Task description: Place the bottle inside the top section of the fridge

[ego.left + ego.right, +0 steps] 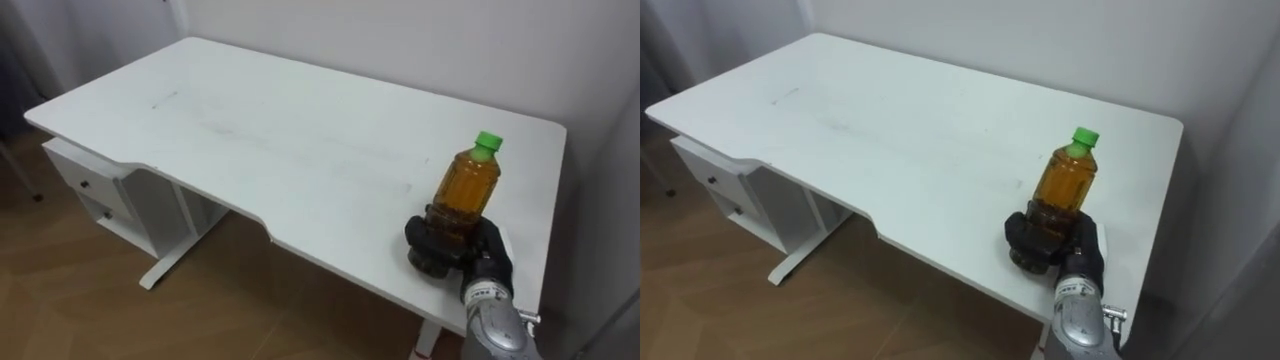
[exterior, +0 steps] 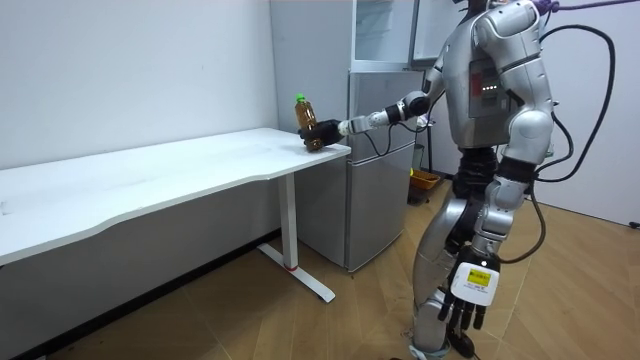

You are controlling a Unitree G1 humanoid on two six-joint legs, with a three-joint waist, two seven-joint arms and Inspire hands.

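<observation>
The right hand (image 1: 488, 252) grips the upright bottle (image 1: 466, 185) low (near the surface's (image 1: 260, 130) edge); the left hand (image 2: 463, 312) hangs relaxed.

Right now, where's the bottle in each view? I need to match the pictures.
Left eye view: bottle lower right, upright, green cap, right hand curled round its base.
Right eye view: bottle right of centre, in the same grip.
Room view: bottle upper middle, at the end of the white table beside the fridge.
Shared landmark: that end of the table, at its front edge.
</observation>
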